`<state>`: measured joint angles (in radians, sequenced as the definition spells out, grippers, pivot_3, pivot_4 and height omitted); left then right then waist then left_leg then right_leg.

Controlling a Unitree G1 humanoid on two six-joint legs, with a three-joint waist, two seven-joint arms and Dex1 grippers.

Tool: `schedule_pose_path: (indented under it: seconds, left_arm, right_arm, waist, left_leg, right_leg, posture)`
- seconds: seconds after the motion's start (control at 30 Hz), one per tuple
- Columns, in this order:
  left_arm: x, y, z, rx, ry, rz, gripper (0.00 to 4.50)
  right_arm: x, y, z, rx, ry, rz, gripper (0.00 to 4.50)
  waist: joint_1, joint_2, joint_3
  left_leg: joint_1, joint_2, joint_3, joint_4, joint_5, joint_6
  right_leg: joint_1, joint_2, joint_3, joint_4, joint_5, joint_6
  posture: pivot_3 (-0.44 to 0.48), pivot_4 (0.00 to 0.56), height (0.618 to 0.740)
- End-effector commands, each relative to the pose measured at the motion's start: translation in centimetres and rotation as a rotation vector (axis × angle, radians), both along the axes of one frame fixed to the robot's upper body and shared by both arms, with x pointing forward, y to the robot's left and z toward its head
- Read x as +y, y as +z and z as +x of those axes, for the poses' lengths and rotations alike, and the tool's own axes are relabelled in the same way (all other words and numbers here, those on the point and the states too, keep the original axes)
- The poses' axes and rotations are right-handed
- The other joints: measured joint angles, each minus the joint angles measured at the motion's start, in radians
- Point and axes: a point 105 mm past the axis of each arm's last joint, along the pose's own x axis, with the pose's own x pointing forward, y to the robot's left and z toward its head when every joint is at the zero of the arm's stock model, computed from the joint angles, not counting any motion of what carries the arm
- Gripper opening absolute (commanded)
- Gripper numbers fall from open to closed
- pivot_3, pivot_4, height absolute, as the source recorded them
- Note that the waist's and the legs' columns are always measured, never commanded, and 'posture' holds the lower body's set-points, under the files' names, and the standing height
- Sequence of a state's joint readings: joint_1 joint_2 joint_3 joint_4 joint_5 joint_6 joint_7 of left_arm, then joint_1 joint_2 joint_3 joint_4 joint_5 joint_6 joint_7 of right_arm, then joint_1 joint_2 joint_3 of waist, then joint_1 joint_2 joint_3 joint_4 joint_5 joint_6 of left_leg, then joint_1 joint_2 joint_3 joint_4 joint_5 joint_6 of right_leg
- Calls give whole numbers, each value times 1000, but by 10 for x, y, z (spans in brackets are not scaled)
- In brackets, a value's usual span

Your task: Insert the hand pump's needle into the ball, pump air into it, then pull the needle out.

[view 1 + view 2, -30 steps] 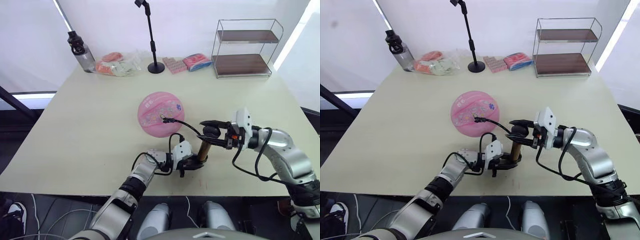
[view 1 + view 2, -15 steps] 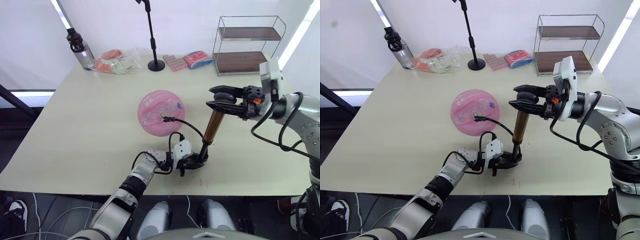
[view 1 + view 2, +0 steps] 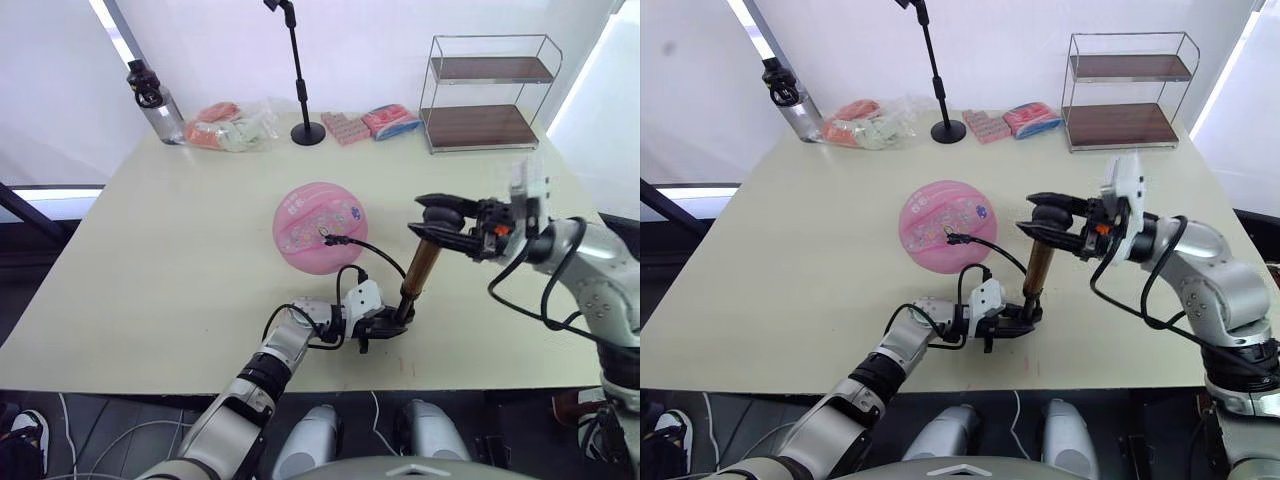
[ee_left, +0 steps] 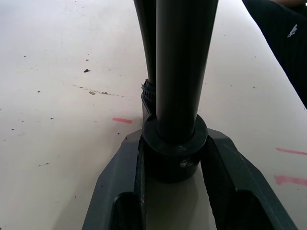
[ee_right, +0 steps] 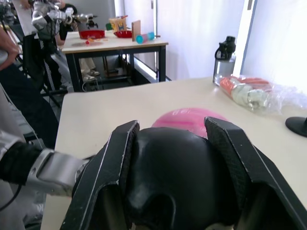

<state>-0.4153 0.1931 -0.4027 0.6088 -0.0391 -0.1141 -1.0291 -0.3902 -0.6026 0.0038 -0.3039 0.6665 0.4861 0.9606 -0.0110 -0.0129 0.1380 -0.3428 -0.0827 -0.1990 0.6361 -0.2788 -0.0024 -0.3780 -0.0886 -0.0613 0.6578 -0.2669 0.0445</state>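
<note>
The pink ball (image 3: 318,226) lies mid-table, stickers facing up. The needle (image 3: 329,238) is stuck into its top, and the thin black hose (image 3: 375,250) curves from it down to the hand pump (image 3: 420,269). This gold cylinder stands tilted on the table near the front edge. My left gripper (image 3: 386,322) is shut on the pump's black base cap (image 4: 174,152), holding it against the table. My right gripper (image 3: 420,216) is shut on the black T-handle (image 5: 176,179) at the pump's top, to the right of the ball.
Along the far edge stand a water bottle (image 3: 150,98), a plastic bag of packets (image 3: 232,127), a black stand (image 3: 304,110), pink packets (image 3: 375,122) and a wire shelf (image 3: 487,95). In the right wrist view, a person (image 5: 19,81) stands beside another table (image 5: 112,43).
My right gripper pulled the pump handle up from low beside the left gripper, then brought it partway down. The left gripper and the ball stayed put.
</note>
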Motion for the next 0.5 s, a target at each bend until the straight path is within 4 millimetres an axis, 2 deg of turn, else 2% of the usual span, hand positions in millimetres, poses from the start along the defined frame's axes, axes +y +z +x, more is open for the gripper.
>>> schedule_pose_path:
  seconds: [0.03, 0.33, 0.4, 0.5]
  left_arm:
    - [39, -50, -16, 169, 91, 183, 1107]
    - [40, -50, -16, 168, 96, 182, 1107]
    - [39, -50, -16, 169, 96, 182, 1107]
    - [40, -50, -15, 170, 96, 182, 1107]
  right_arm:
    - [6, -55, -5, 139, 32, -92, 1656]
    - [5, -114, -11, 161, 24, -209, 1656]
    - [6, -114, -13, 146, 34, -215, 1656]
    - [10, -91, -16, 96, 72, -187, 1656]
  waist:
    - [0, -2, -1]
    - [0, -5, -4]
    - [0, -5, -6]
    - [1, -5, -6]
  left_leg:
    - [1, 0, 0, 0, 0, 0]
    - [6, 0, 3, -1, 0, 0]
    - [7, 0, 4, -2, 0, 1]
    - [8, 0, 5, -2, -1, 1]
  right_leg:
    - [0, 0, 1, 0, 0, 0]
    - [0, 1, 5, 0, 1, 1]
    - [0, 0, 7, -1, 1, 1]
    - [1, 0, 8, -1, 1, 1]
  posture:
    - [0, 150, 740]
    - [0, 150, 740]
    - [0, 150, 740]
    - [0, 150, 740]
